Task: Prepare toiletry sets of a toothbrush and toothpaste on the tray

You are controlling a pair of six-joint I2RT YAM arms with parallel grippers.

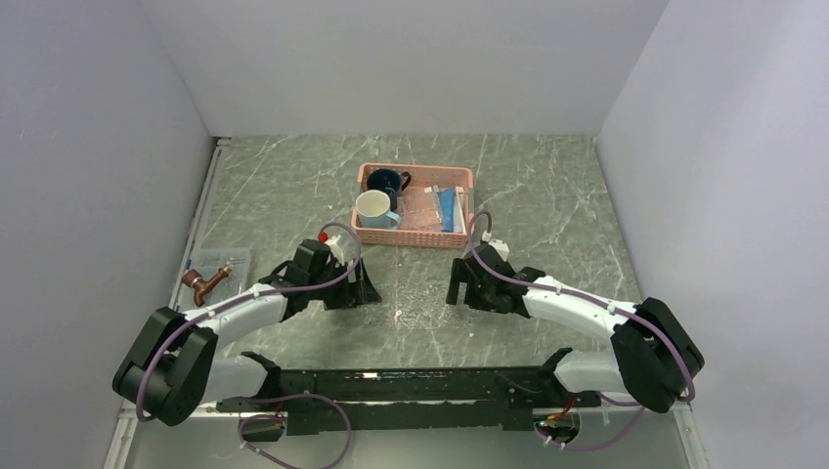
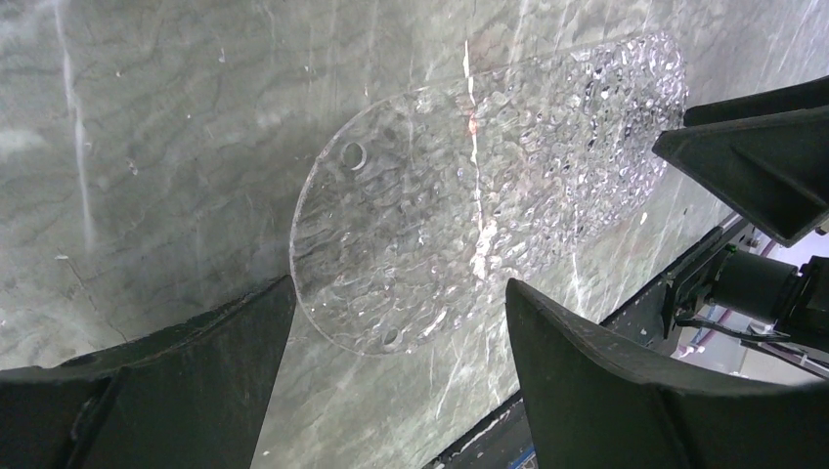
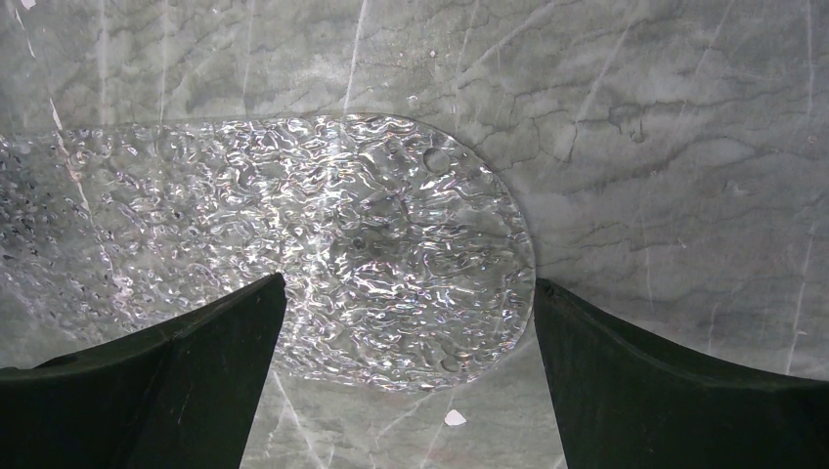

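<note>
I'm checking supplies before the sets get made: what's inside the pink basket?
The pink basket holds a dark blue mug, a pale mug and blue toothpaste beside pale slim pieces, too small to name. Anything beneath them is hidden.

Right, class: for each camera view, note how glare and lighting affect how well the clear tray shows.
Left wrist: the tray sparkles, with a pale marble vein showing through its middle. Right wrist: glittering highlights pick out its rounded end sharply. Top external: it almost vanishes against the marble table.
</note>
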